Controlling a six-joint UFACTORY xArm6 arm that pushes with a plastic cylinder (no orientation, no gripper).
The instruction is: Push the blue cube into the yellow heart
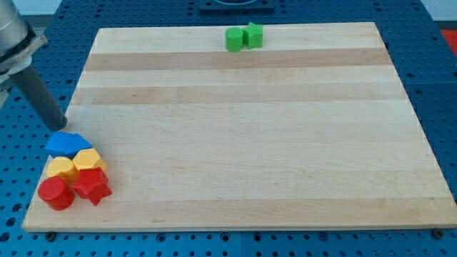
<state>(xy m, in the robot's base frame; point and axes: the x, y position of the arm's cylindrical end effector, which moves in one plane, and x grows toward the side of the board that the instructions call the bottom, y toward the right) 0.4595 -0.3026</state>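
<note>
Nearest the camera, at the wooden tabletop [235, 143]'s near-left corner, six blocks sit packed in a tight cluster. A red cylinder [56, 193] lies closest to the near edge, with a red star-like block [92, 186] touching it on the right. Just behind them sit two yellow blocks side by side: the left one [62, 168], with a lobed outline, is probably the yellow heart, and the right one [89, 160] looks hexagonal, though neither shape is sure from this angle. Farther back, two blue blocks sit side by side, the task's blue cube on the left by the yellow heart and a triangular one on the right by the hexagon.

Behind the blue cube, my tip [60, 127] stands at the tabletop's left edge, just beyond the block's far side and seemingly almost touching it. That placement suits a push toward the near edge, driving blue onto yellow; since the two appear already in contact, the task looks close to finished. The arm carries a plain rod and no jaws, so there is no grip state to tell.

Far across the bare wood, two green blocks [243, 37] sit touching at the far edge, well clear of the action.
</note>
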